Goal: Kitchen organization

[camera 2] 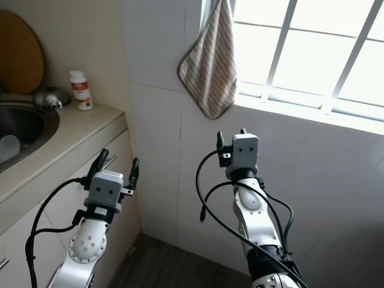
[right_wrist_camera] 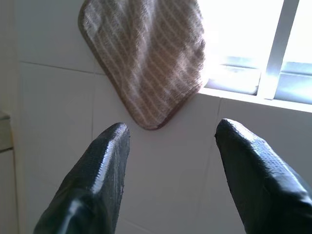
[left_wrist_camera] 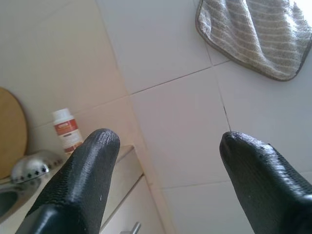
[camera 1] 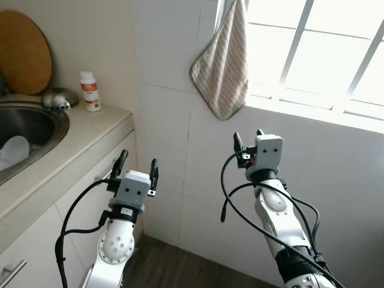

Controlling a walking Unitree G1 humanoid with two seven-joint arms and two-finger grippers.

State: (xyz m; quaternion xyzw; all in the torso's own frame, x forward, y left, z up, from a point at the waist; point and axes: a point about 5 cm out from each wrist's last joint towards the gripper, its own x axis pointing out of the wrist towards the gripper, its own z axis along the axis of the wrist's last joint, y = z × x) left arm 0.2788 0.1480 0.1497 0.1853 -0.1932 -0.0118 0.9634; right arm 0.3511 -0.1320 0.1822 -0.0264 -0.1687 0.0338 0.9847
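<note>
Hanging from the window bars just above the right tool (camera 1: 248, 139), a striped towel (camera 1: 223, 66) is faced, probably for grasping; both tools are released and empty, left tool (camera 1: 137, 167) raised beside the tabletop (camera 1: 90, 129).

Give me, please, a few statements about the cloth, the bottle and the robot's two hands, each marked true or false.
1. A striped cloth hangs at the window's edge. True.
2. The right hand grips the cloth. False: it is open and sits below the cloth, holding nothing.
3. A white bottle with a red label stands on the counter by the wall. True.
4. The left hand is shut on the bottle. False: it is open, in front of the cabinet, apart from the bottle.
5. The bottle lies inside the sink. False: it stands upright outside the sink.
</note>
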